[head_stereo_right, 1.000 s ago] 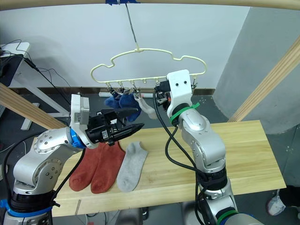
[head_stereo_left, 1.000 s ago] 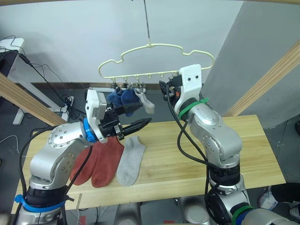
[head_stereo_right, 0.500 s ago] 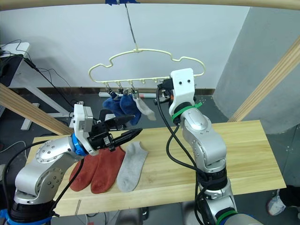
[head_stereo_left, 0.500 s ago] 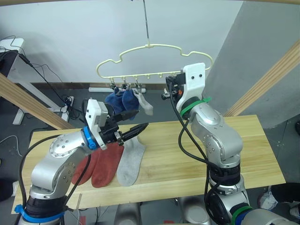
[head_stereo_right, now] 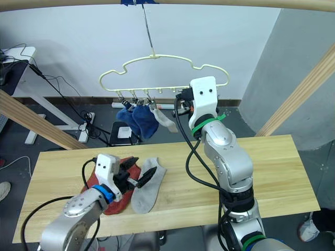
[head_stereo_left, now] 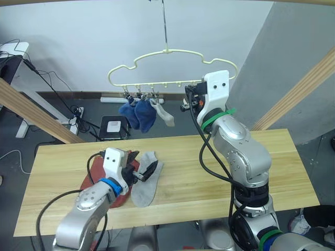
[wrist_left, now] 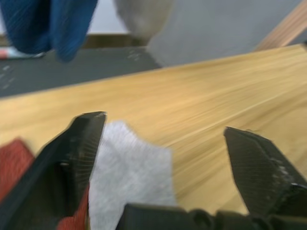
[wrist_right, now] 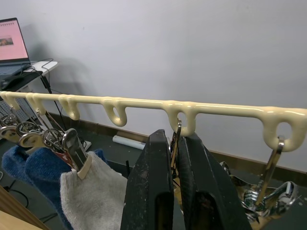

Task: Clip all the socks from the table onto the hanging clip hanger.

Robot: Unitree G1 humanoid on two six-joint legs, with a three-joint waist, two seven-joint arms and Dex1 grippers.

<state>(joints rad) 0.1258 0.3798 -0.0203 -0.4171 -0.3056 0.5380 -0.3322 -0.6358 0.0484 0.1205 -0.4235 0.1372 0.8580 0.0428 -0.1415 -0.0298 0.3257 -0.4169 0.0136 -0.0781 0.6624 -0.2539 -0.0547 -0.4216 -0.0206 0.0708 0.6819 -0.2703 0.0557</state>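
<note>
the clip hanger (head_stereo_left: 166,67) hangs by its thin hook above the far edge of the table (head_stereo_left: 220,172), and three socks are already clipped at its left end: two blue socks (head_stereo_left: 137,114) side by side and a grey sock (head_stereo_left: 164,114) just to their right. on the table, toward its left end, a second light grey sock (head_stereo_left: 145,183) lies flat with two rust-red socks (head_stereo_right: 116,193) touching its left side, partly hidden under the left arm in the head views. the left gripper (head_stereo_left: 140,170) is low over the grey sock's upper end with its jaws wide; the left wrist view adds what the head views cannot, that the two black fingers (wrist_left: 79,143) straddle the sock's end, one finger over the seam where grey meets red and the other over bare wood, with the hung blue and grey socks visible beyond the table's far edge. the right gripper (wrist_right: 175,160) is raised at the hanger's lower bar toward its right end; the head views show the arm's back, while the right wrist view shows the fingers pressed narrowly together around the wire of a metal clip (wrist_right: 178,132) hanging from one loop, with an empty clip (wrist_right: 276,153) on the next loop along.
</note>
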